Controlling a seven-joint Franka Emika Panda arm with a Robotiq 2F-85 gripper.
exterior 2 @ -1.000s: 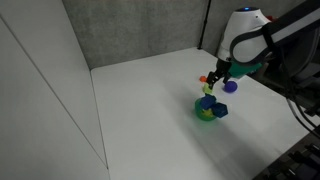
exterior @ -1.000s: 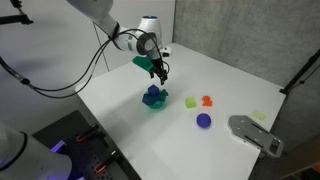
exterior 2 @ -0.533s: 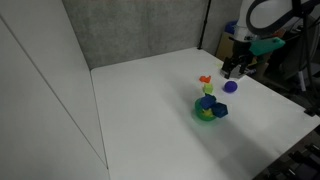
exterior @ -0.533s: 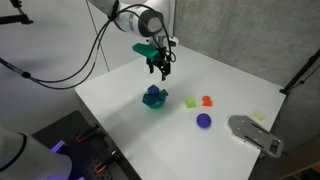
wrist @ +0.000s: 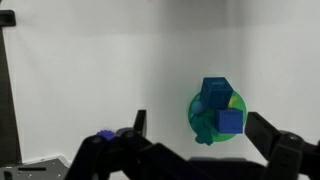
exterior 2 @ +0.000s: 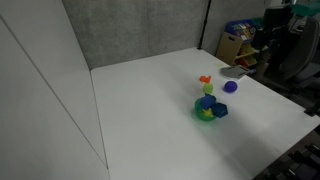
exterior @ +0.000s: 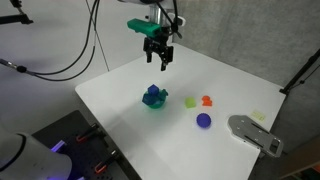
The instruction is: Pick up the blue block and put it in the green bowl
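Two blue blocks are lying in the green bowl, touching a teal shape and covering most of the bowl's inside. A yellow-green piece, an orange piece and a purple piece are lying nearby on the white bench. The jaws are hanging high above, wide open and empty, their base cut off in the wrist view

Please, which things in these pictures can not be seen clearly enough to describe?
- Inside of the green bowl: in the wrist view, the two blue blocks cover most of it.
- Yellow-green piece and orange piece: in an exterior view, too small to tell their shapes.
- Grey object at the table edge: in an exterior view, too blurred to identify.
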